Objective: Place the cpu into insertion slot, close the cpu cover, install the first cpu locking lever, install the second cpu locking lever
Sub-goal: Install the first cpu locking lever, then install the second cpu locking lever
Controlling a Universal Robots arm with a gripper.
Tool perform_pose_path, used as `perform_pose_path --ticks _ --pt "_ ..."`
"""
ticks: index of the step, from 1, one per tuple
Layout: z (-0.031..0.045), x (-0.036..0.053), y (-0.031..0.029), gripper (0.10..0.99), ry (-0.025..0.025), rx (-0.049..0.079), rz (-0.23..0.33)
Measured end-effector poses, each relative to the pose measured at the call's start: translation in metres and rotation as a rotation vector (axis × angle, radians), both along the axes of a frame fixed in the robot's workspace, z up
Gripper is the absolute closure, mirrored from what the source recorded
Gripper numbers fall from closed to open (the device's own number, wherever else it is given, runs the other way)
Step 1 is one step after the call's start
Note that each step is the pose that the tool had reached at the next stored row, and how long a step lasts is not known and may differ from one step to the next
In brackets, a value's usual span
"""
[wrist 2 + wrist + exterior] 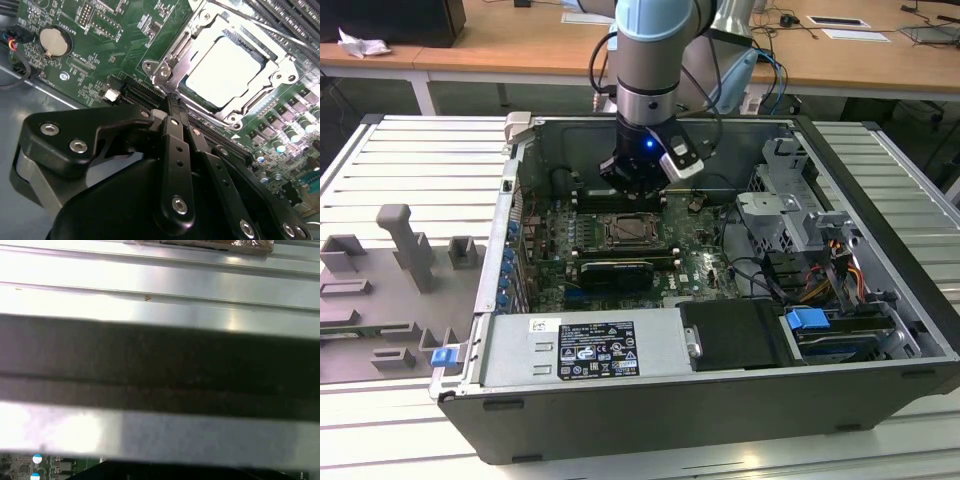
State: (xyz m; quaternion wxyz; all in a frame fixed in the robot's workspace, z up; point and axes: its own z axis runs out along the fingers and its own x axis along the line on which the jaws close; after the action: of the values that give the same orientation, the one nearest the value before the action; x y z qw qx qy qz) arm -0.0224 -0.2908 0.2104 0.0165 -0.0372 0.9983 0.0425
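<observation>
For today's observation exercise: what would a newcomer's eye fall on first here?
The arm's gripper reaching down into the open computer case, just above the socket. In the second wrist view, the pale cpu sits in its socket with the cpu cover framing it, close beyond the fingers.

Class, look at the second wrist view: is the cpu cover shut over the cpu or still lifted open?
Shut. The cpu cover lies flat around the cpu, whose pale top shows through its square window.

In the second wrist view the gripper (170, 102) leaves the cpu cover's (197, 50) near edge in view; its fingertips seem closed.
</observation>
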Motion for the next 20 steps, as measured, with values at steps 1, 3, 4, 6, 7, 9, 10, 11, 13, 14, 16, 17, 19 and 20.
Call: perform_pose_path --ticks 1,3,4,6,7,9,10,11,13,14,16,17,19,20 --pt "0.0000 0.0000 -0.0006 0.980 -0.0001 0.000 0.000" --pt "0.0000 0.0000 -0.0018 0.980 0.0000 0.000 0.000" --pt "0.0000 0.0000 -0.0025 0.980 0.0000 0.000 0.000" --pt "0.0000 0.0000 -0.0039 0.980 0.0000 0.000 0.000" --pt "0.0000 0.0000 -0.0044 0.980 0.0000 0.000 0.000" --pt "0.0000 0.0000 -0.0052 0.980 0.0000 0.000 0.000" --pt "0.0000 0.0000 -0.0055 0.980 0.0000 0.000 0.000" --pt "0.0000 0.0000 -0.0060 0.980 0.0000 0.000 0.000" --pt "0.0000 0.0000 -0.0066 0.980 -0.0001 0.000 0.000" --pt "0.0000 0.0000 -0.0069 0.980 -0.0001 0.000 0.000" --pt "0.0000 0.0000 -0.0074 0.980 -0.0001 0.000 0.000" --pt "0.0000 0.0000 -0.0077 0.980 0.0000 0.000 0.000" --pt "0.0000 0.0000 -0.0087 0.980 0.0000 0.000 0.000" --pt "0.0000 0.0000 -0.0093 0.980 0.0000 0.000 0.000"
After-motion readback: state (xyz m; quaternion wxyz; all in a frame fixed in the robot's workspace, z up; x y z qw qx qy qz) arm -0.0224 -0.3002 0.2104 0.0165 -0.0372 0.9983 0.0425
